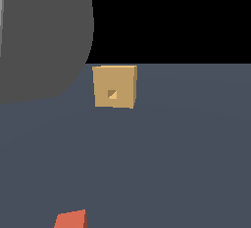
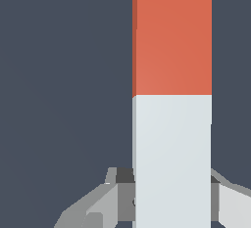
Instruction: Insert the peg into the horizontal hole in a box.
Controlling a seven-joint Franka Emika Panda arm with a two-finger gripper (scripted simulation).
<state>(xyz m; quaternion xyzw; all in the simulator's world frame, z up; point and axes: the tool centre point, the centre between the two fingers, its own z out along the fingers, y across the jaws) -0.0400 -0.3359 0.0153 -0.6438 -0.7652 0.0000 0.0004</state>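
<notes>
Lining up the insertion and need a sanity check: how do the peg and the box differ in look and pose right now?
The peg is two-toned, orange-red at one end and pale grey-white at the other; the box is plain tan throughout. The peg is a long thin bar, the box a squat cube with a small square hole in its face. The peg sits between the pincer fingers, its white end there; the box stands free on the floor. Both have flat faces and square edges.

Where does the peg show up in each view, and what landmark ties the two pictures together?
Exterior view: only the orange-red end of the peg shows, at the bottom edge, left of centre, well apart from the box.
Wrist view: the peg runs from top to bottom of the frame, right of centre, fingers flanking its pale part.
Shared landmark: the peg's orange-red part.
</notes>
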